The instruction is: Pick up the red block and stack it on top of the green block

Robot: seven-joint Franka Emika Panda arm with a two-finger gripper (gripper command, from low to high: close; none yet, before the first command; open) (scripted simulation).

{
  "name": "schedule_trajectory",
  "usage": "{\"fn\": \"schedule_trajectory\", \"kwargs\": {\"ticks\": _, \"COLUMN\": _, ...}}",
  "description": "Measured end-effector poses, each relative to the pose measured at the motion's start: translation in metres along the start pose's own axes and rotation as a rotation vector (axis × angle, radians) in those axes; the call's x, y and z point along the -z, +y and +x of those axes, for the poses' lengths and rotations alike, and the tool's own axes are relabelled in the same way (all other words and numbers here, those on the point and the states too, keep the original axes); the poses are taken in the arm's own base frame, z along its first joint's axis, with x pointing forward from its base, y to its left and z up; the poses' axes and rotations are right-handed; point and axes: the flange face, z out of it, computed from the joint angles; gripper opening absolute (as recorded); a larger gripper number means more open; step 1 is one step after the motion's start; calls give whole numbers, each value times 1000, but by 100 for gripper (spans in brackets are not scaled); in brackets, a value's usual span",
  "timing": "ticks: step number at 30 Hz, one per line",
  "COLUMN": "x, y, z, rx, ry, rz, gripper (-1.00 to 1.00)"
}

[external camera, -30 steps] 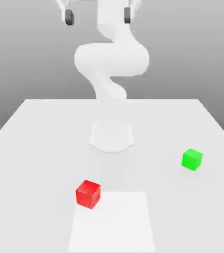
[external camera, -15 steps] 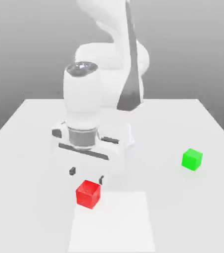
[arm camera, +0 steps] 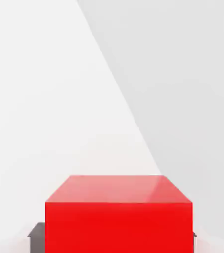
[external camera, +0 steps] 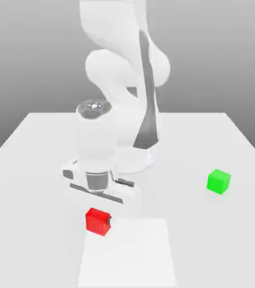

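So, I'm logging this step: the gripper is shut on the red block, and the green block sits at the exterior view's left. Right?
Not quite. The green block sits at the exterior view's right, apart from the arm. The rest holds: the gripper is shut on the red block, as the exterior view shows.

- Arm: white, single, folded forward from its base and bent steeply down over the bench point(external camera: 34, 146).
- Wrist: vertical, hand flange level, pointing straight down.
- Pincer point(external camera: 98, 220): lowered to bench level, fingers point(arm camera: 36, 236) closed against opposite sides of the red block point(external camera: 97, 220).
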Motion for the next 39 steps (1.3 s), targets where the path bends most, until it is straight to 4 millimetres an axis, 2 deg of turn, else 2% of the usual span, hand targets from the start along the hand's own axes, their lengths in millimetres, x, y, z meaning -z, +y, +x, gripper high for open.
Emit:
{"fn": "schedule_trajectory", "kwargs": {"ticks": 3, "x": 25, "y": 1, "z": 0, "rx": 0, "ry": 0, "rz": 0, "gripper": -100}}
{"fn": "schedule_trajectory", "kwargs": {"ticks": 6, "x": 39, "y": -11, "z": -27, "rx": 141, "ry": -4, "rz": 5, "gripper": -100}}
{"fn": "schedule_trajectory", "kwargs": {"ticks": 12, "x": 53, "y": -34, "z": -106, "rx": 556, "ry": -13, "rz": 19, "gripper": -100}}
{"fn": "schedule_trajectory", "kwargs": {"ticks": 18, "x": 64, "y": -36, "z": -190, "rx": 983, "ry": -17, "rz": 26, "gripper": -100}}
{"fn": "schedule_trajectory", "kwargs": {"ticks": 25, "x": 72, "y": -11, "z": -281, "rx": 1481, "ry": -16, "rz": 26, "gripper": -100}}
{"fn": "schedule_trajectory", "kwargs": {"ticks": 32, "x": 73, "y": 37, "z": -358, "rx": 1976, "ry": -8, "rz": 12, "gripper": -100}}
{"fn": "schedule_trajectory", "kwargs": {"ticks": 35, "x": 72, "y": 62, "z": -384, "rx": 2177, "ry": -3, "rz": 0, "gripper": -100}}
{"fn": "schedule_trajectory", "kwargs": {"ticks": 39, "x": 59, "y": 65, "z": -389, "rx": 2229, "ry": 18, "rz": -20, "gripper": -100}}
